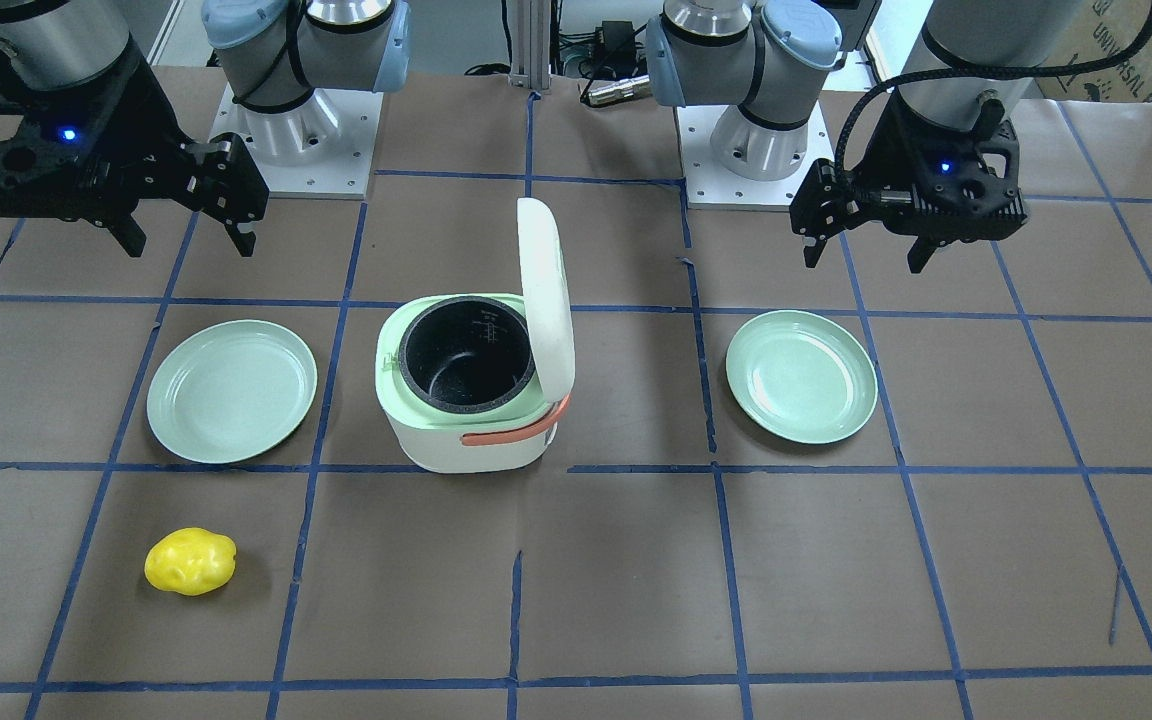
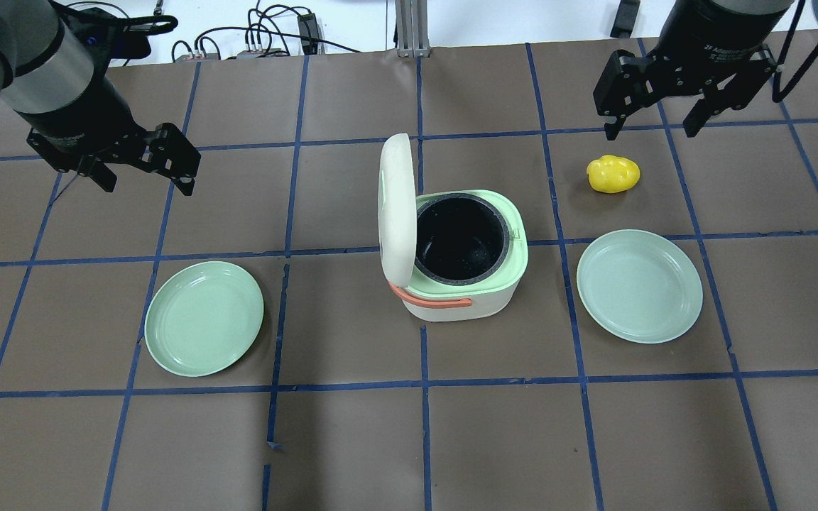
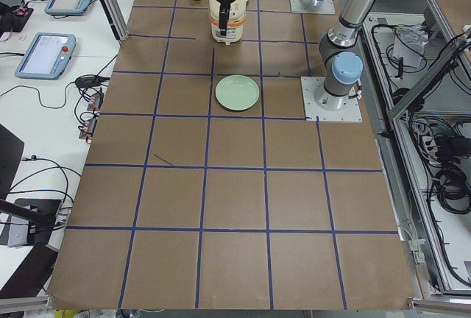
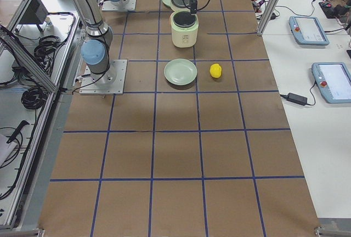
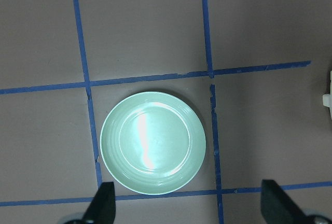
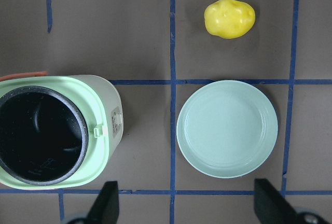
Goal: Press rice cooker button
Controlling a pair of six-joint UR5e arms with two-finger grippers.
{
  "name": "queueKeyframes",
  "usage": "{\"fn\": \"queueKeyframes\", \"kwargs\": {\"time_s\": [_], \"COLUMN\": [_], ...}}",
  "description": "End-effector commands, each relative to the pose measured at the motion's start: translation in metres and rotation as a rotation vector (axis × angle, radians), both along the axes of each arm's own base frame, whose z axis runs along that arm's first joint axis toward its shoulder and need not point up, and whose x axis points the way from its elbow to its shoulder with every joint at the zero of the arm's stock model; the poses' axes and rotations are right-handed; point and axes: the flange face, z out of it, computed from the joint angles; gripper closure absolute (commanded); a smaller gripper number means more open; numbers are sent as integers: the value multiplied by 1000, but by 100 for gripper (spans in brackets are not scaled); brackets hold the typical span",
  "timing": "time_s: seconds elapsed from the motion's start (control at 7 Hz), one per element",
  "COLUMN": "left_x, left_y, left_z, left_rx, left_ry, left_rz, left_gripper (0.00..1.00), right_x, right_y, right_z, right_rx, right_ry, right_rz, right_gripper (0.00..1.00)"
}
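I am judging the rice cooker [image 2: 483,306], which is standing lid-up at the table's centre between the left plate [image 2: 204,318] and the right plate [image 2: 640,285], to be a rigid, light plastic body that is likely to slide under a sideways push. I am therefore planning no grasp, only one fingertip pressed squarely onto the small tab [image 6: 97,130] on its rim, which I take for the button. I am holding the right gripper [image 2: 652,132] and the left gripper [image 2: 146,183] spread wide, empty and touching nothing, both well apart from the cooker.

The cooker [image 2: 462,306] has a cream body, a pale green top, a black pot [image 2: 460,241], a white lid [image 2: 396,206] and an orange handle [image 2: 430,301]. Both plates [image 2: 204,317] [image 2: 640,285] are pale green. The potato [image 2: 613,174] is yellow. The table [image 2: 352,440] is brown with a grid of blue lines.
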Motion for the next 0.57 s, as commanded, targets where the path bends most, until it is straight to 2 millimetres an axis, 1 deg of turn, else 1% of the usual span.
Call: {"fn": "queueKeyframes", "kwargs": {"time_s": [0.0, 0.14, 0.43], "left_x": [0, 0, 0], "left_y": [0, 0, 0], "left_z": [0, 0, 0], "left_rx": [0, 0, 0], "left_ry": [1, 0, 1], "left_rz": [0, 0, 0], "left_gripper": [0, 0, 0], "right_x": [8, 14, 15], "right_y": [-3, -6, -12], "right_z": [-10, -10, -14], "right_rx": [13, -12, -24], "right_ry": [0, 9, 9], "right_rz": [-39, -21, -20], "right_gripper": [0, 0, 0]}}
